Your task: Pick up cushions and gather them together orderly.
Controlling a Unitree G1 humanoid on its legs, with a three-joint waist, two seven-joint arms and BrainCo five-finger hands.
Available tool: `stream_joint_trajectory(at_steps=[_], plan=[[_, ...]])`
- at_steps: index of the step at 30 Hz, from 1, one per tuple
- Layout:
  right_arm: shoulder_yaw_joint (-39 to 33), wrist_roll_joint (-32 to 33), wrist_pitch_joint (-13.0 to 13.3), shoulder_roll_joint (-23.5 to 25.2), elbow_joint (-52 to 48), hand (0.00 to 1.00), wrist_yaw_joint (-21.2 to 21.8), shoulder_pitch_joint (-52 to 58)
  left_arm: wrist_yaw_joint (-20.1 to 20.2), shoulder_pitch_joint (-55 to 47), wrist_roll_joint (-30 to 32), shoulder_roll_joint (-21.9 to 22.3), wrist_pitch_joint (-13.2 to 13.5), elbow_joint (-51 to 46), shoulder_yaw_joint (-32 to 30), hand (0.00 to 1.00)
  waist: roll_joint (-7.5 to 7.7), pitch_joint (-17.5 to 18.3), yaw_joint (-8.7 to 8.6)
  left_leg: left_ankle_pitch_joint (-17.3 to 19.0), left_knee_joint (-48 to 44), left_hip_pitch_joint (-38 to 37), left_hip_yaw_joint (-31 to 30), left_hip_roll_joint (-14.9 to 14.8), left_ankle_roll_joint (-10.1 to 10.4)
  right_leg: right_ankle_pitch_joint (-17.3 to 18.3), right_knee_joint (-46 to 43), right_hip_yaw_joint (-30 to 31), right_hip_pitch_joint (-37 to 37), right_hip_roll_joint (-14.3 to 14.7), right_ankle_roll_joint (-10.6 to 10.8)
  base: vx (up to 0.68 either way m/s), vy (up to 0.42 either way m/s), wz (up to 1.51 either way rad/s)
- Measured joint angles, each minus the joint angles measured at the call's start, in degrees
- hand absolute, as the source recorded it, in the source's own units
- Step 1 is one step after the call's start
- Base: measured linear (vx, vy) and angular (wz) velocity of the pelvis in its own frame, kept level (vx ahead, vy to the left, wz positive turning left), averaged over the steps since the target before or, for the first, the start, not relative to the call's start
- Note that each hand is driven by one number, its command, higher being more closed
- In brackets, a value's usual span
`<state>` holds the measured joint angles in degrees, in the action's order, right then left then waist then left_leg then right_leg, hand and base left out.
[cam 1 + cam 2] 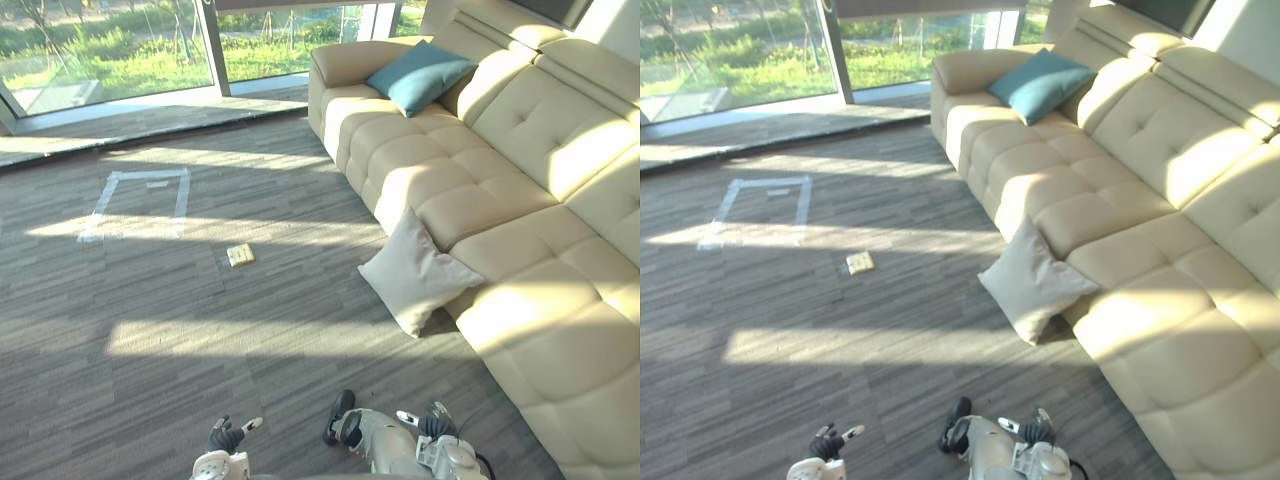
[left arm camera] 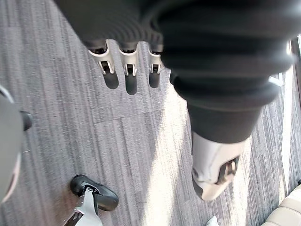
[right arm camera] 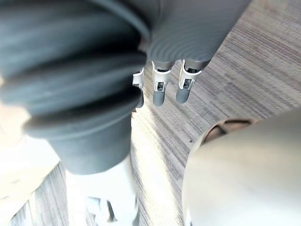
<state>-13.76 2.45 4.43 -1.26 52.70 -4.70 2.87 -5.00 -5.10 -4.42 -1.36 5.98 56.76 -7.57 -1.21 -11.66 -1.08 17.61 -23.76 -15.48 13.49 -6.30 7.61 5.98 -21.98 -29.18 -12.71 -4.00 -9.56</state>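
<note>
While both arms hang low at the near edge of the room, the left hand (image 1: 226, 437) has its fingers (image 2: 130, 70) straight and apart from the thumb, with nothing between them and the grey striped carpet floor (image 1: 200, 330) below. The right hand (image 1: 436, 424), just to the right of it, is the same: its dark-tipped fingers (image 3: 160, 89) point down in a loose row, slack and empty, over bare carpet.

Farther out and to the right, a pale grey square fabric cushion (image 1: 415, 272) stands tilted on the floor, one corner down, its back leaning on the front edge of a long cream tufted leather sofa (image 1: 560, 330). The sofa runs along the right side of the room from near to far. At its far end a teal square cushion (image 1: 420, 75) lies on the seat, propped against the backrest just beside the armrest. The two cushions are well apart, with less than a full seat between them.

Out on the floor to the left of the grey cushion lies a small pale flat object (image 1: 240, 255); I cannot tell what it is. Beyond that, a rectangle of white tape (image 1: 140, 200) is marked on the carpet. Tall glass windows (image 1: 120, 50) close the far side, with sunlight falling in bands across the floor and the sofa.
</note>
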Motion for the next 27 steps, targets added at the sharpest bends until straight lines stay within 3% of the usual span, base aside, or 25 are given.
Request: stream_joint_trajectory(at_steps=[1,2,3,5,7,10,12,14,16,17,18,20,21,24,27], plan=[[0.1,0.0,-0.1,-0.1,-0.2,0.00,0.0,0.1,0.2,0.0,0.2,0.3,0.0,-0.2,-0.4,0.00,-0.41,-0.2,0.03,-0.9,-4.6,1.7,-0.3,-1.0,1.1,0.4,0.5,0.1,1.0,0.6,-0.1,0.69,-0.213,0.08],[0.6,0.0,-0.5,-0.7,-0.5,0.00,-0.1,0.1,0.6,-0.2,0.7,0.8,0.1,-1.0,-2.2,0.00,-1.57,-0.5,0.38,-3.7,-18.7,7.4,-2.1,-4.1,2.8,1.2,3.1,0.7,4.5,2.9,0.0,0.54,-0.159,-0.32],[1.2,0.0,-0.8,-0.5,-0.4,0.00,-0.2,0.2,0.7,-0.3,0.6,1.7,0.1,-2.2,-4.6,0.00,-1.42,-0.7,0.99,-3.7,-31.5,12.4,-1.8,-7.4,2.9,2.3,6.1,2.2,9.6,5.3,-0.2,0.52,-0.147,-0.44],[1.6,0.1,-1.0,0.2,-0.4,0.00,-0.2,0.2,0.7,-0.4,0.6,1.0,0.1,-2.8,-4.9,0.00,-0.12,-1.4,1.37,-2.9,-35.7,15.8,-1.2,-8.5,1.6,3.4,8.4,4.0,14.2,6.2,-0.1,0.46,-0.142,-0.62],[1.8,0.2,-1.0,1.0,-0.1,0.00,-0.2,0.3,0.7,-0.4,0.6,0.5,0.5,-3.9,-4.9,0.00,1.44,-1.5,2.05,-2.0,-31.5,20.1,0.0,-8.1,0.0,3.8,11.2,7.4,17.8,6.5,0.8,0.37,-0.099,-0.85],[1.8,0.3,-1.1,1.1,-0.3,0.00,-0.4,0.4,0.7,-0.1,0.2,0.8,1.0,-4.5,-4.9,0.00,1.26,-1.4,2.85,-1.2,-17.2,25.7,-1.2,-6.6,-1.3,4.3,13.6,13.1,21.7,6.7,2.4,0.37,0.037,-0.93],[1.9,0.4,-1.1,1.2,-0.2,0.00,-0.5,0.5,0.6,0.2,-0.2,0.9,1.2,-4.5,-4.9,0.00,1.32,-1.4,3.65,-1.8,-7.7,26.9,-6.9,-3.6,-0.8,5.1,14.3,16.8,23.0,6.2,3.8,0.38,0.167,-1.00],[3.1,0.3,-1.1,1.2,-0.3,0.00,-1.0,0.5,0.4,0.5,-0.4,1.0,1.1,-4.3,-4.9,0.00,1.39,-1.3,4.14,-4.4,0.1,27.5,-13.4,-0.6,-0.9,6.6,14.1,21.0,24.1,5.4,6.3,0.34,0.260,-1.10],[3.3,0.3,-1.0,1.2,-0.8,0.00,-1.0,0.9,0.3,0.1,-1.5,1.5,1.1,-3.9,-5.0,0.00,0.23,-0.3,4.28,-10.9,1.7,27.0,-13.7,-0.9,-2.0,9.3,12.6,26.0,24.6,5.4,10.1,0.44,0.404,-1.19],[3.4,0.3,-1.1,1.6,-0.7,0.00,-1.0,1.1,0.3,0.1,-1.6,1.1,1.1,-3.9,-5.1,0.00,0.75,-0.2,4.39,-9.7,0.4,26.9,-12.4,-0.8,-2.2,10.3,11.4,26.7,24.6,4.6,10.7,0.51,0.459,-1.10],[3.6,0.2,-1.1,3.0,-1.6,0.00,-0.9,1.9,0.3,0.1,-1.7,0.2,1.1,-4.0,-5.1,0.00,2.55,0.5,4.82,-7.2,-0.2,25.9,-9.1,-0.4,-3.0,11.9,5.5,26.6,21.8,2.3,13.1,0.32,0.276,-0.89],[3.8,0.0,-1.1,4.3,-3.6,0.00,-0.9,2.4,0.3,0.1,-2.0,-0.8,1.0,-3.6,-4.9,0.00,3.59,0.4,5.05,-4.3,-0.2,22.4,-5.2,0.3,-4.0,12.1,-9.3,23.2,15.3,-1.7,14.7,0.36,0.347,-1.11],[4.9,0.0,-1.0,4.6,-4.0,0.00,-0.6,2.3,0.2,0.1,-2.0,-1.8,0.8,-2.4,-4.2,0.00,4.48,0.5,4.33,-3.0,0.4,18.9,-2.1,0.8,-5.1,12.3,-18.9,18.6,11.9,-5.7,14.7,0.29,0.306,-0.85],[5.3,-0.2,-0.9,4.6,-1.8,0.00,-0.2,1.1,0.2,0.1,-2.0,-2.0,0.8,-0.6,-3.4,0.00,4.38,0.7,4.19,-2.6,6.8,10.6,2.5,0.9,-5.7,14.1,-21.0,9.2,9.4,-10.0,12.7,0.26,0.197,-0.66],[6.7,-0.3,-1.0,3.8,1.1,0.00,0.1,-1.8,0.3,0.6,-2.0,-2.6,0.8,0.2,-1.5,0.00,3.80,0.4,3.84,-2.7,10.7,6.9,6.5,-0.4,-5.6,13.3,-12.2,3.8,4.5,-8.5,11.7,0.30,0.073,-0.63]])
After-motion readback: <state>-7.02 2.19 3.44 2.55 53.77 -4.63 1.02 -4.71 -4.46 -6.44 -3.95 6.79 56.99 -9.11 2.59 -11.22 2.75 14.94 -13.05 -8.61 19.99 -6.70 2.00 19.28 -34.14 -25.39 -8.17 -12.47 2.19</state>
